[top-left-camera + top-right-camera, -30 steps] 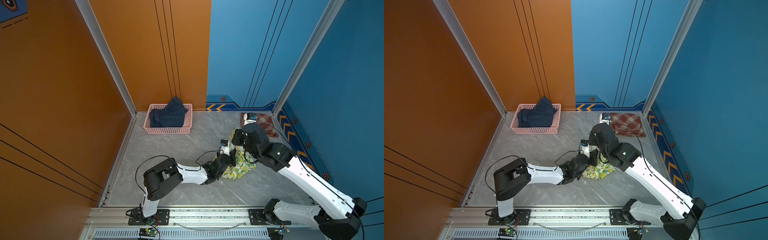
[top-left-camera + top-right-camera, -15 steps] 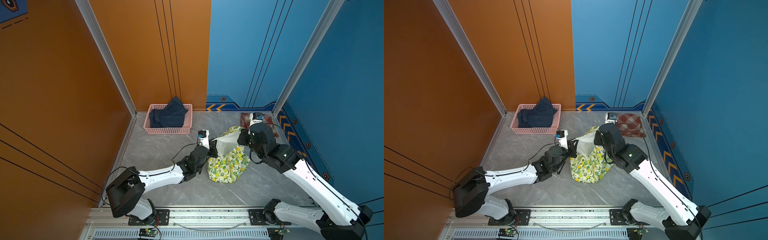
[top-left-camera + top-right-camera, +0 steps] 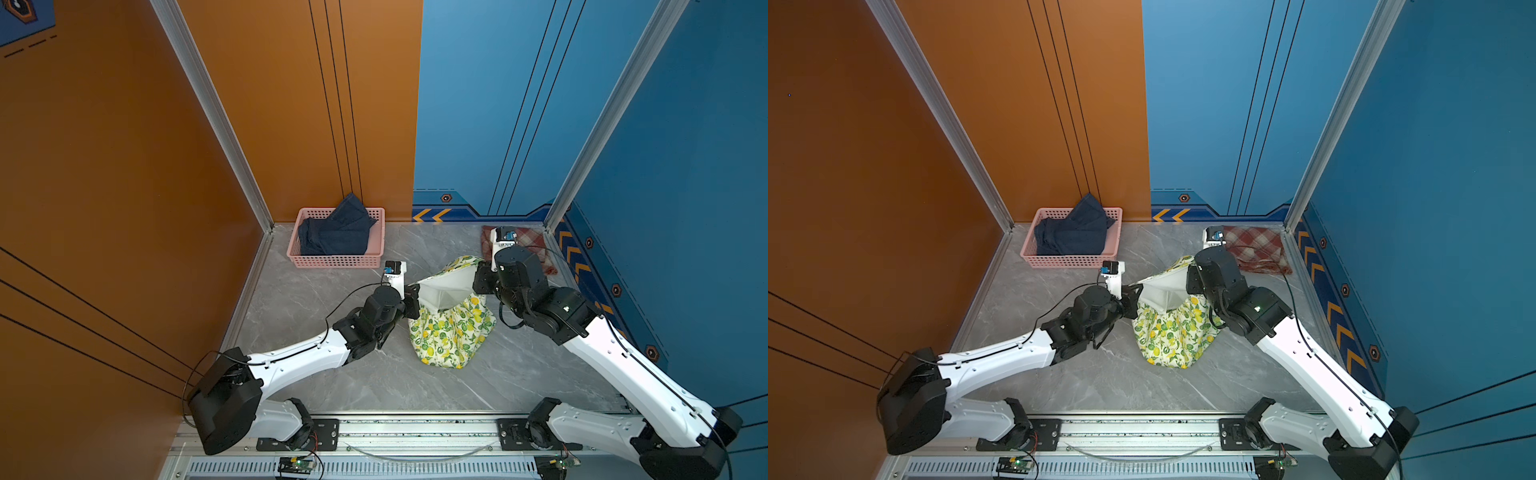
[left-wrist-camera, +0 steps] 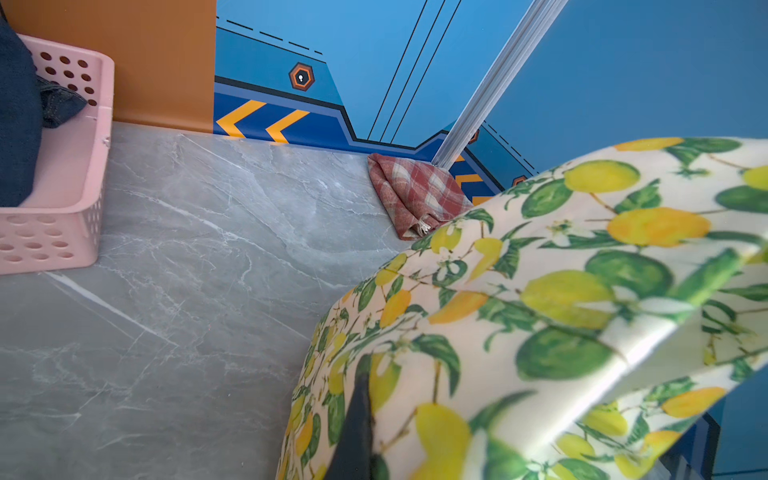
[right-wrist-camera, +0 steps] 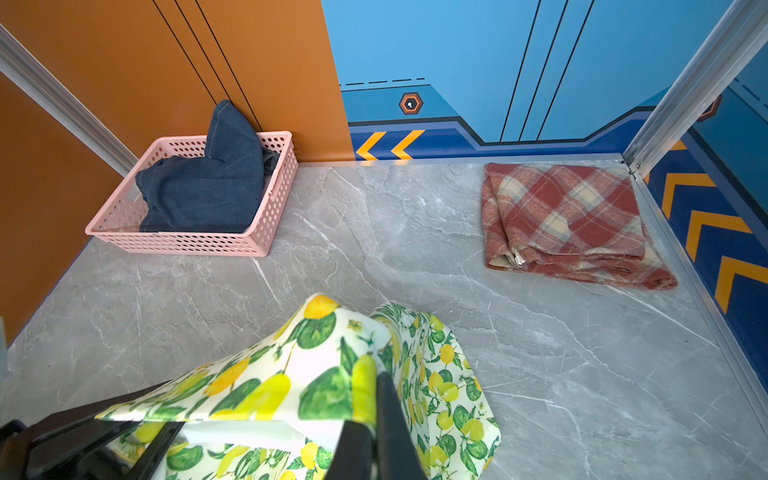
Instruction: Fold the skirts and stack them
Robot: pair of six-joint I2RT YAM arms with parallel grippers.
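The lemon-and-leaf print skirt (image 3: pixel 451 332) (image 3: pixel 1171 332) hangs over the middle of the floor, its waistband stretched open between both grippers and its hem resting on the floor. My left gripper (image 3: pixel 415 297) (image 3: pixel 1136 297) (image 4: pixel 365 415) is shut on the left side of the waistband. My right gripper (image 3: pixel 478 280) (image 3: pixel 1192 278) (image 5: pixel 376 415) is shut on the right side. The plaid skirt (image 3: pixel 1258 249) (image 5: pixel 561 220) lies folded in the back right corner. The dark denim skirt (image 3: pixel 336 232) (image 5: pixel 208 191) lies crumpled in the pink basket (image 3: pixel 336 262) (image 5: pixel 187 243).
The basket stands against the orange back wall at the left. Walls close in the grey marble floor (image 3: pixel 316 299) on three sides, with a metal rail (image 3: pixel 415 428) along the front edge. Bare floor shows between the basket and the plaid skirt.
The left gripper has shut on the waistband and drawn away to the left. The lemon skirt has been raised and pulled open between the two grippers. The right gripper stayed shut on it.
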